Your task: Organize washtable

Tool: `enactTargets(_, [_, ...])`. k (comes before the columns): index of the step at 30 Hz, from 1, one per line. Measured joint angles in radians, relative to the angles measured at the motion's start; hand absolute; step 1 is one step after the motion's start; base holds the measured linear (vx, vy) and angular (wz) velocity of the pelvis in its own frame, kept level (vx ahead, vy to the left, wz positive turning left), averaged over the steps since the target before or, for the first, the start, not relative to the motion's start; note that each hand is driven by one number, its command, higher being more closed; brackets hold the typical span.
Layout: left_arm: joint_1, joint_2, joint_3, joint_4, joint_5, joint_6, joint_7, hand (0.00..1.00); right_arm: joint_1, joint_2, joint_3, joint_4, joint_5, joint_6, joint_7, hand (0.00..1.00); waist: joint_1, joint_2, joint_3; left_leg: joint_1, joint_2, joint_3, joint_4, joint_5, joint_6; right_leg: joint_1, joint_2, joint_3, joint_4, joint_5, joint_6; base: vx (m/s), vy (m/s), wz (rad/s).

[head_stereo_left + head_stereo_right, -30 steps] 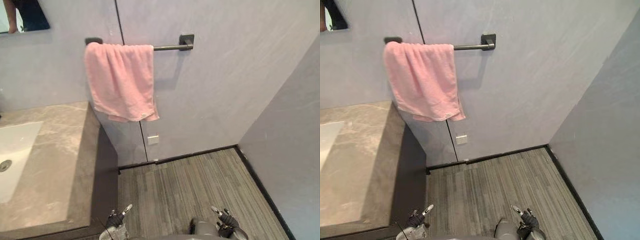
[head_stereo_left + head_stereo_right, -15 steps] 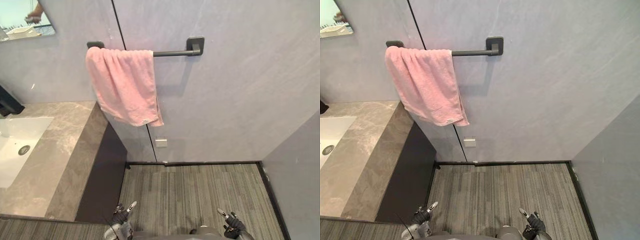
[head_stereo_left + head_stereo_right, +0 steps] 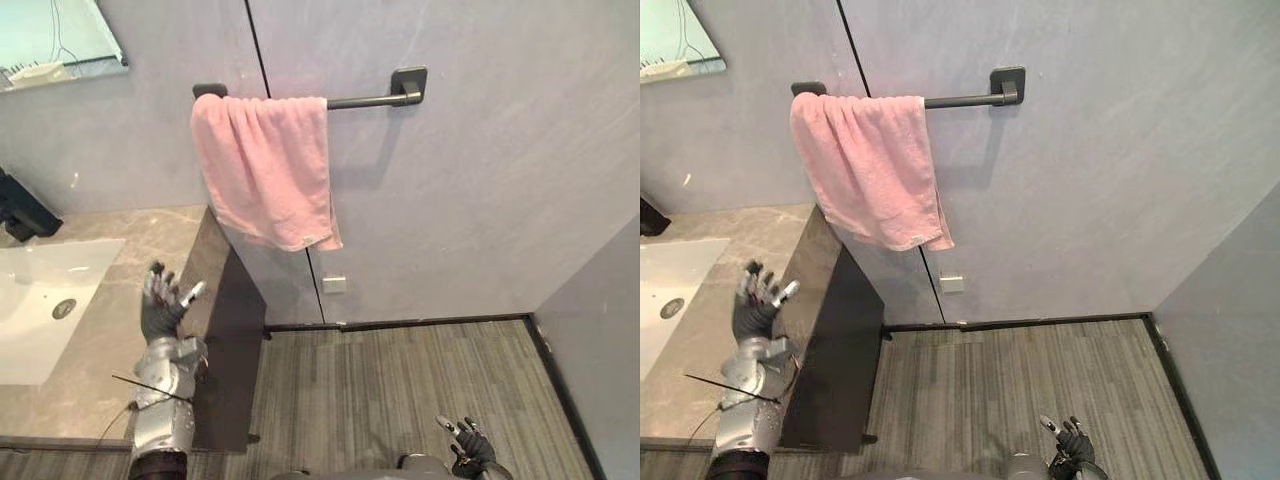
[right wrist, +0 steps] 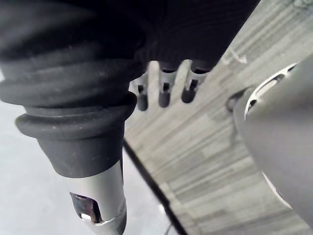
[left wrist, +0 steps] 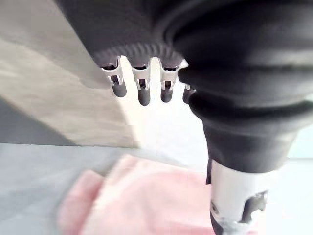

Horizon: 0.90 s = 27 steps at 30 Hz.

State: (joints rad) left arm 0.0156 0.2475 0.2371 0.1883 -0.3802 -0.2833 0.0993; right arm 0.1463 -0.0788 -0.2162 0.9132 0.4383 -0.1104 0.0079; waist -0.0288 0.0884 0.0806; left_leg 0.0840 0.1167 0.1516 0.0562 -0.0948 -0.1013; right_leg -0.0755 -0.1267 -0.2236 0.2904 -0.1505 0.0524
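Silver-grey left arm (image 3: 163,425), dark-ribbed left robot hand (image 3: 158,314)

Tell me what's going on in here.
The robot stands by a grey stone washtable with a white sink. Its left robot hand is held open above the washtable's end, holding nothing. A pink towel is draped over a dark wall rail higher up. Its right robot hand hangs open low over the striped floor, idle. Nothing is being handled yet.

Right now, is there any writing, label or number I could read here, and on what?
No text is readable.
On the pink towel, a small pale patch at the lower hem is too small to read.
The white wall plate looks blank.
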Motion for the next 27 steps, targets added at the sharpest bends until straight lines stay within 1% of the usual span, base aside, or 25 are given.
enactTargets(1, [-0.020, 0.021, 0.000, -0.022, 0.000, -0.004, -0.011, 0.00, 0.001, -0.006, 0.000, 0.000, -0.001, 0.001, 0.012, 0.00, -0.005, 0.008, -0.006, 0.003, 0.002, -0.001, -0.008, 0.002, 0.001, 0.002, 0.004, -0.003, -0.002, 0.002, -0.003, 0.06, -0.022, 0.01])
enactTargets(2, [-0.042, 0.049, -0.003, -0.040, 0.000, -0.007, -0.014, 0.00, -0.002, -0.011, 0.000, -0.002, -0.008, 0.001, 0.019, 0.00, -0.010, 0.011, -0.007, 0.004, 0.004, -0.002, -0.009, 0.005, 0.001, 0.003, 0.006, -0.004, -0.005, 0.005, -0.006, 0.05, -0.024, -0.01])
enactTargets(3, [-0.058, 0.068, -0.006, -0.045, 0.001, -0.008, -0.016, 0.00, -0.001, -0.012, 0.000, -0.009, -0.009, 0.001, 0.019, 0.00, -0.010, 0.011, -0.008, 0.005, 0.004, -0.002, -0.012, 0.008, 0.002, 0.004, 0.008, -0.004, -0.007, 0.006, -0.008, 0.04, -0.027, -0.02])
enactTargets(4, [-0.104, 0.134, -0.014, -0.052, 0.003, -0.010, -0.030, 0.00, 0.001, -0.015, 0.000, -0.027, -0.012, 0.000, 0.022, 0.00, -0.012, 0.009, -0.008, 0.016, 0.005, -0.007, -0.024, 0.020, 0.007, 0.010, 0.012, -0.003, -0.020, 0.016, -0.012, 0.03, -0.020, -0.03])
enactTargets(6, [-0.136, 0.180, -0.027, -0.052, 0.003, -0.012, -0.034, 0.00, 0.001, -0.020, 0.001, -0.029, -0.018, 0.000, 0.027, 0.00, -0.012, 0.007, -0.009, 0.017, 0.005, -0.008, -0.025, 0.026, 0.007, 0.016, 0.015, -0.001, -0.036, 0.026, -0.012, 0.01, -0.007, -0.04])
enactTargets(7, [-0.166, 0.216, -0.037, -0.053, 0.003, -0.016, -0.037, 0.00, 0.004, -0.028, 0.006, -0.029, -0.019, 0.001, 0.037, 0.00, -0.011, 0.007, -0.009, 0.017, 0.005, -0.007, -0.025, 0.030, 0.009, 0.024, 0.018, 0.003, -0.057, 0.041, -0.014, -0.02, 0.012, -0.06])
enactTargets(9, [-0.209, 0.256, -0.038, -0.052, 0.002, -0.023, -0.048, 0.00, 0.008, -0.034, 0.022, -0.029, -0.022, 0.001, 0.040, 0.00, -0.013, 0.007, -0.009, 0.014, 0.004, -0.007, -0.025, 0.035, 0.015, 0.037, 0.022, 0.004, -0.094, 0.064, -0.011, -0.04, 0.025, -0.05])
enactTargets(11, [-0.254, 0.305, -0.040, -0.041, 0.002, -0.043, -0.053, 0.00, 0.016, -0.036, 0.031, -0.029, -0.031, 0.001, 0.048, 0.00, -0.012, 0.007, -0.010, 0.005, 0.004, -0.006, -0.028, 0.037, 0.018, 0.047, 0.029, 0.006, -0.146, 0.100, -0.008, -0.09, 0.034, -0.03])
enactTargets(13, [-0.292, 0.329, -0.046, -0.013, 0.002, -0.049, -0.051, 0.00, 0.020, -0.035, 0.037, -0.029, -0.038, 0.001, 0.058, 0.00, -0.012, 0.008, -0.011, 0.001, 0.006, -0.006, -0.041, 0.038, 0.019, 0.051, 0.037, 0.008, -0.181, 0.126, -0.008, -0.08, 0.018, -0.04])
enactTargets(15, [-0.339, 0.372, -0.058, 0.056, 0.000, -0.050, -0.052, 0.00, 0.031, -0.033, 0.060, -0.034, -0.042, 0.002, 0.061, 0.00, -0.010, 0.002, -0.014, -0.007, 0.003, 0.003, -0.057, 0.052, 0.021, 0.053, 0.042, 0.018, -0.230, 0.165, -0.006, -0.10, 0.018, -0.13])
enactTargets(18, [-0.378, 0.414, -0.082, 0.121, -0.002, -0.048, -0.055, 0.00, 0.037, -0.031, 0.077, -0.041, -0.049, 0.002, 0.063, 0.00, -0.012, -0.001, -0.016, -0.022, 0.004, 0.025, -0.060, 0.052, 0.020, 0.053, 0.049, 0.039, -0.280, 0.200, -0.008, -0.12, 0.002, -0.24])
enactTargets(21, [-0.431, 0.422, -0.095, 0.160, -0.009, -0.048, -0.056, 0.00, 0.061, -0.031, 0.079, -0.070, -0.055, 0.002, 0.063, 0.00, -0.012, -0.001, -0.015, -0.026, 0.005, 0.040, -0.077, 0.057, 0.015, 0.050, 0.054, 0.052, -0.310, 0.218, -0.005, -0.05, -0.011, -0.17])
enactTargets(24, [-0.510, 0.445, -0.120, 0.218, -0.043, -0.048, -0.056, 0.00, 0.070, -0.036, 0.080, -0.097, -0.054, 0.002, 0.063, 0.00, -0.016, -0.003, -0.013, -0.036, 0.006, 0.055, -0.093, 0.070, 0.009, 0.026, 0.061, 0.067, -0.321, 0.225, -0.008, -0.02, -0.028, -0.16])
enactTargets(25, [-0.539, 0.447, -0.120, 0.235, -0.050, -0.048, -0.056, 0.00, 0.077, -0.036, 0.083, -0.112, -0.053, 0.002, 0.063, 0.00, -0.016, -0.006, -0.011, -0.038, 0.007, 0.060, -0.093, 0.073, 0.007, 0.013, 0.063, 0.073, -0.321, 0.234, -0.006, 0.03, -0.023, -0.25])
enactTargets(26, [-0.571, 0.459, -0.123, 0.258, -0.057, -0.048, -0.055, 0.00, 0.071, -0.039, 0.100, -0.116, -0.052, 0.001, 0.064, 0.00, -0.016, -0.013, 0.000, -0.042, 0.010, 0.075, -0.093, 0.076, 0.007, -0.001, 0.068, 0.090, -0.321, 0.242, -0.014, 0.02, -0.019, -0.30])
enactTargets(27, [-0.584, 0.470, -0.127, 0.269, -0.063, -0.048, -0.055, 0.00, 0.065, -0.039, 0.109, -0.116, -0.051, 0.001, 0.064, 0.00, -0.015, -0.018, 0.006, -0.042, 0.011, 0.082, -0.093, 0.077, 0.007, -0.005, 0.070, 0.095, -0.321, 0.244, -0.014, 0.02, -0.024, -0.34])
